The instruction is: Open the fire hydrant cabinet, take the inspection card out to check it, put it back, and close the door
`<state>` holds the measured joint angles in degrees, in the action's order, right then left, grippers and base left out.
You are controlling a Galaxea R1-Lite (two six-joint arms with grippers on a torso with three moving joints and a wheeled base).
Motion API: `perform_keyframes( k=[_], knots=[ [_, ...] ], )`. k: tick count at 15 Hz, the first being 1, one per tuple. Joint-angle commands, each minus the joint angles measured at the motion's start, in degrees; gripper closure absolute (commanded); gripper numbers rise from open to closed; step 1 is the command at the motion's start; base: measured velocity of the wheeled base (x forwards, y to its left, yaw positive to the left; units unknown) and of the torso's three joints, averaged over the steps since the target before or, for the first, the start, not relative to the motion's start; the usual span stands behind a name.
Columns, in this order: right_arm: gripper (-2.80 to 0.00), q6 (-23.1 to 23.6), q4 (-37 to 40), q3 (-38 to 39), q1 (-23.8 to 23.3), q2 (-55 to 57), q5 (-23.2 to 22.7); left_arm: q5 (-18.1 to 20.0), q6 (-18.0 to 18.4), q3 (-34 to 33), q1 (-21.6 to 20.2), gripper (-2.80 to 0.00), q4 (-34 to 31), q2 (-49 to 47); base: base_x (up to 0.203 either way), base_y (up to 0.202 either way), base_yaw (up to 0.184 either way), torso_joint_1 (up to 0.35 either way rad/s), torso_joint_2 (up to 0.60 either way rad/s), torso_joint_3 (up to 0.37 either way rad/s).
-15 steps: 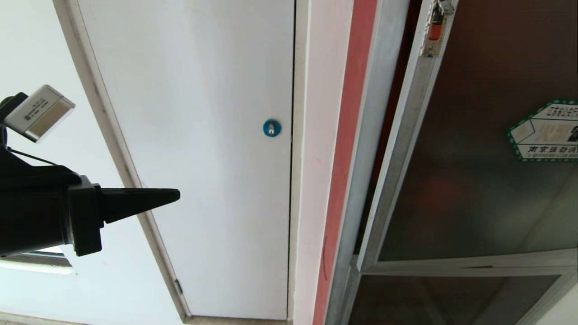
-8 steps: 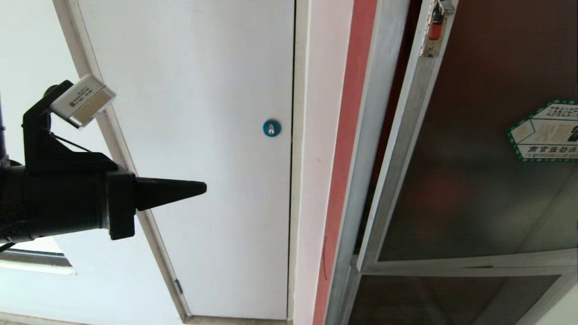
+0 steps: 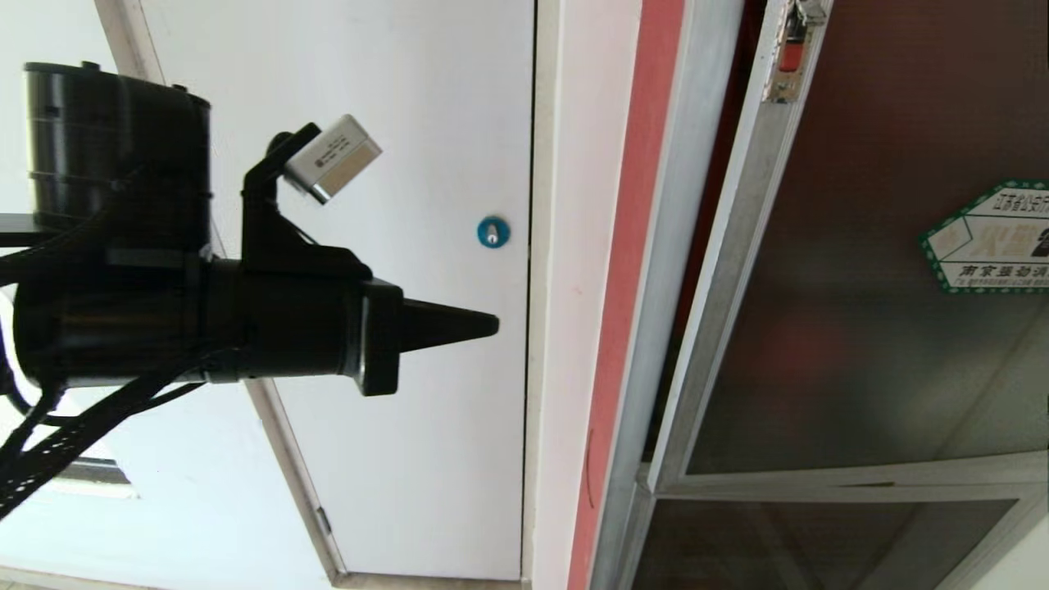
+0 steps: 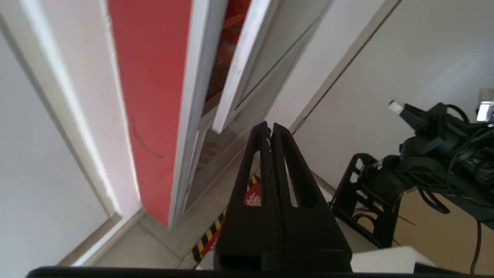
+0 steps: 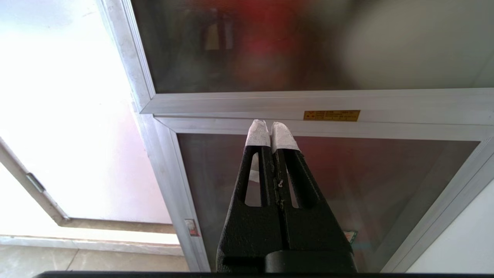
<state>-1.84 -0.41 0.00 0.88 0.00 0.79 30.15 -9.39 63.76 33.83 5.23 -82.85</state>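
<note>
We see our left tool (image 3: 492, 325) pinched shut, holding nothing, near the door (image 3: 860, 328) (its green-edged sticker (image 3: 987, 238) has writing too small to read).

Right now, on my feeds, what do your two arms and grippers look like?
The left gripper is matte black with tapering slotted fingers, behind it a thick black cylindrical wrist, braided black cables and a small silver box camera on a black bracket. The right gripper is the same black shape, but its fingertips are wrapped in white tape.
</note>
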Motion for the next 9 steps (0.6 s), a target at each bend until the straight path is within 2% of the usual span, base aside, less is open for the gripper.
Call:
perform_keyframes(
  k=[1,9],
  knots=[
    [0.00,0.0,0.0,0.2,0.0,0.1,0.0,0.0,-0.2,1.8,2.7,0.00,1.9,-5.1,0.000,0.000,0.000,0.000,0.00,0.000],
    [0.00,0.0,0.0,0.2,0.0,0.1,0.0,-1.0,-0.7,15.1,8.1,0.00,3.0,-17.7,0.000,0.000,0.000,0.000,0.00,0.000]
  ],
)
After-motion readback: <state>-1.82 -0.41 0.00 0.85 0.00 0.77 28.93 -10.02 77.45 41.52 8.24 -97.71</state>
